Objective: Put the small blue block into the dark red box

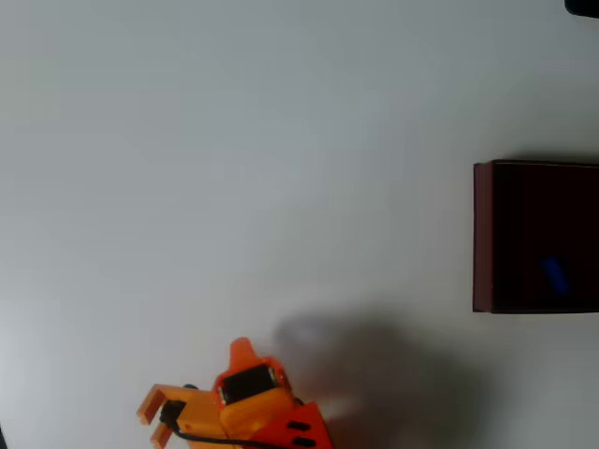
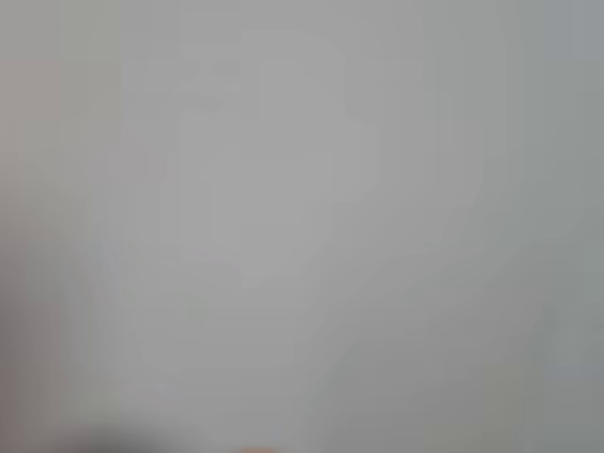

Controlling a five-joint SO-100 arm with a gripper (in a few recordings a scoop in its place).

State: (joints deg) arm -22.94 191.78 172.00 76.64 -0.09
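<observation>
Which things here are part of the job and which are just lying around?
Part of the job:
- small blue block, lying inside the box
- dark red box, at the right edge of the overhead view
- orange tool, low in the overhead view, far from the box

Just lying about:
- dark object at the top right corner, too cropped to identify

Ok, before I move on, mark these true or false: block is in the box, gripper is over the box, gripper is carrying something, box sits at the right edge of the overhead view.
1. The small blue block lies inside the dark red box. True.
2. The gripper hangs over the box. False: in the overhead view it is at the bottom edge, left of centre, far from the box.
3. The gripper carries the block. False: nothing shows between its fingers; the block is in the box.
4. The box sits at the right edge of the overhead view. True; the frame cuts it off there.
</observation>
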